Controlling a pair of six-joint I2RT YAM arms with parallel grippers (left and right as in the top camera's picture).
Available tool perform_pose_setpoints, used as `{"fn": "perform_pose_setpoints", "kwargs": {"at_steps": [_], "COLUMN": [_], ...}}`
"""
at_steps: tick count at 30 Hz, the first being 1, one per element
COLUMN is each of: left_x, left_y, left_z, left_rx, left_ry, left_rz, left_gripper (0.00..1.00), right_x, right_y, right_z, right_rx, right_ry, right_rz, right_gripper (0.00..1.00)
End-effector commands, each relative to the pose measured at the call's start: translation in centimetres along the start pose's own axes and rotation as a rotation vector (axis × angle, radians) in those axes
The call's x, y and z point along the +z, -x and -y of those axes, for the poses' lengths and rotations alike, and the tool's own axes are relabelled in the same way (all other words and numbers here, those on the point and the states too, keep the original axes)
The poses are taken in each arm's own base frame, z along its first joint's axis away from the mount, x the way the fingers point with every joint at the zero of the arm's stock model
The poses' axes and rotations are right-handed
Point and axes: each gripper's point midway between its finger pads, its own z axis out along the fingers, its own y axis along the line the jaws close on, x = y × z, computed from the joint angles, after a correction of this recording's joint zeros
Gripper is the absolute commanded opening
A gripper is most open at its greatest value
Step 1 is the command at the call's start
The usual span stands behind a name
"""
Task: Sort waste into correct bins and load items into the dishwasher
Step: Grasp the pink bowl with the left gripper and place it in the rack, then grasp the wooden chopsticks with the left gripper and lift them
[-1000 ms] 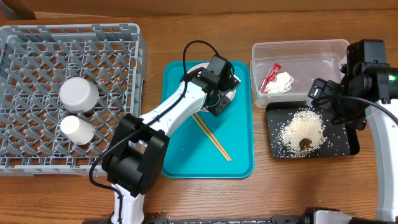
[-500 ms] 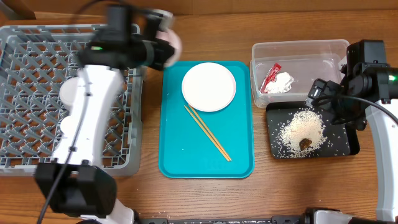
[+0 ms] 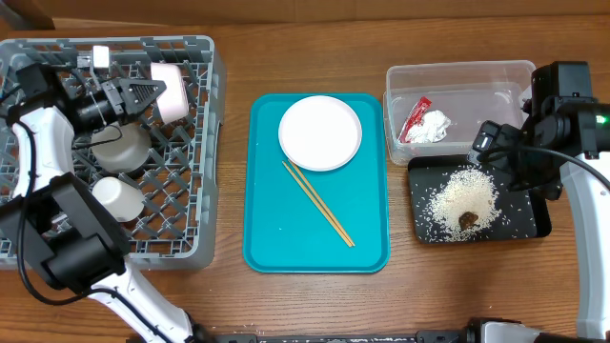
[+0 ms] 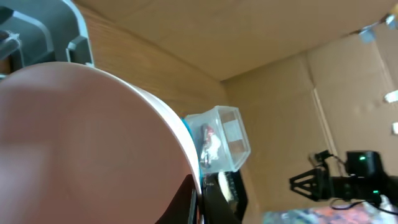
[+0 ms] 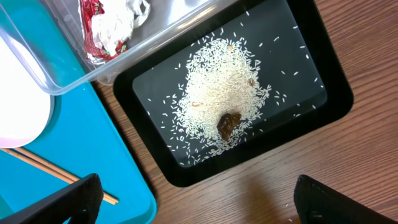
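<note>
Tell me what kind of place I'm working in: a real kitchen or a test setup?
Probably a test bench, not a kitchen: a bare wooden table, a grey dish rack standing in for a dishwasher, and cardboard as a backdrop. The left tool holds a small dish at the rack.

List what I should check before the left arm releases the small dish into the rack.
1. Small dish gripped in left jaws: ok.
2. Small dish inside the grey rack walls: ok.
3. Small dish seated on the lattice floor: cannot tell.
4. Gap to the white cup beside it: cannot tell.
5. Right jaws open, out of the way above the black tray: ok.
6. Plate and chopsticks loaded: not ok, both lie on the teal tray.
</note>
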Motion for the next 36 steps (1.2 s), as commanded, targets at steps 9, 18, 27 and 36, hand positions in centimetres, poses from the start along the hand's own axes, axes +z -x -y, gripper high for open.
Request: {"fn": "perform_pose_setpoints", "kwargs": {"at_steps": [9,18,27,36], "left_x": [-6.6,-10.8,-10.7,-2.6], "left_y": [1.2,2.0,0.5,-9.4], "left_z": [-2.9,0.8,9.6,10.1], "left_rx": [-0.104,-0.003,0.191,-0.082], "left_ry": [0.006,0.182,0.481,0.914], "left_rz": [0.138,0.200,0.174,-0.110], "left_gripper": [0.75,1.00,1.00,1.00], "right_x": [-0.2,-0.2,-0.2,-0.2], "right_y": [0.2,0.2,0.1,0.5], "right_z": [0.2,0.2,0.4,0.5], "right_rx": [0.003,0.003,-0.020,-0.020], "right_ry": [-0.010,-0.011,-0.018,-0.025], "right_rz": [0.011,0.010,0.007,0.023], "right_gripper": [1.00,1.00,1.00,1.00]}}
